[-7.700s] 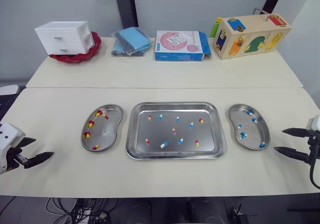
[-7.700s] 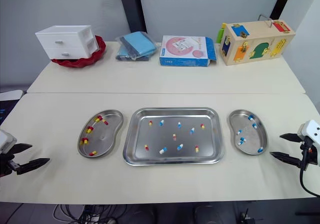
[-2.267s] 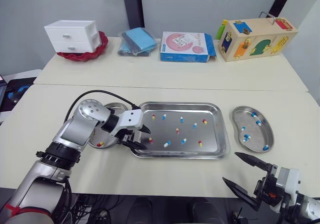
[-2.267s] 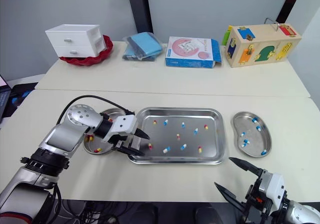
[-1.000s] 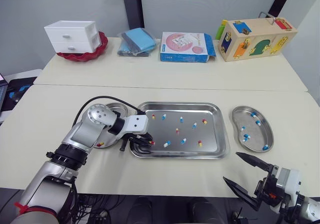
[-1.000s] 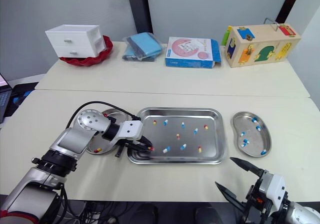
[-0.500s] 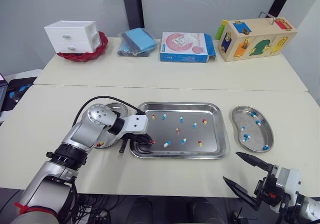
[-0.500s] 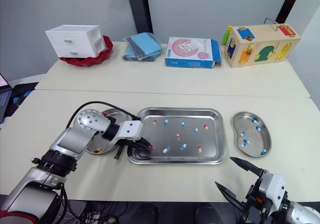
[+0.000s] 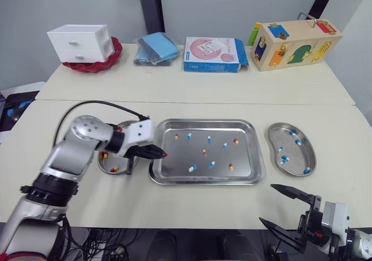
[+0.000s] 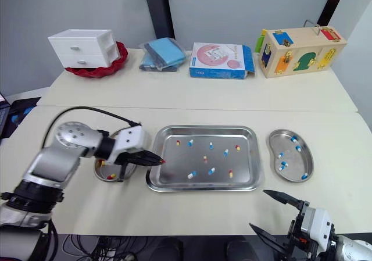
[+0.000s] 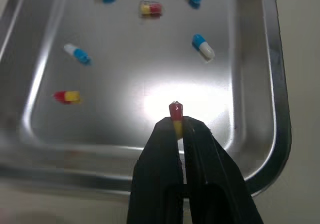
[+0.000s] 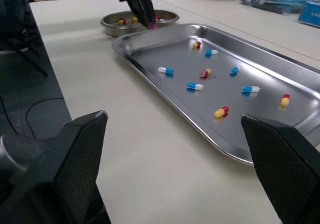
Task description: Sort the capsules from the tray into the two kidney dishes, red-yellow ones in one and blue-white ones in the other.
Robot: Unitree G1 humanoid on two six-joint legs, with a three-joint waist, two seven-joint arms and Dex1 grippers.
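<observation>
Left gripper (image 11: pixel 176 126) higher, tight on capsule (image 11: pixel 175 109)

Polished, mirror-bright metal for the tray (image 9: pixel 174 172), the left kidney dish (image 12: pixel 125 30) and the right kidney dish (image 9: pixel 292 156), with glare around the glossy, smooth-shelled red-yellow capsule (image 11: pixel 175 114) held in the matt black plastic fingers (image 11: pixel 159 151) of the left gripper (image 11: pixel 176 125). Smooth, matt cream top on the table (image 9: pixel 192 92). Further back, painted wood for the puzzle box (image 9: pixel 293 43), glossy white plastic for the drawer unit (image 9: pixel 78 43), printed card for the carton (image 9: pixel 212 54).

No print can be read, even on the blue box (image 9: pixel 213 54).
</observation>
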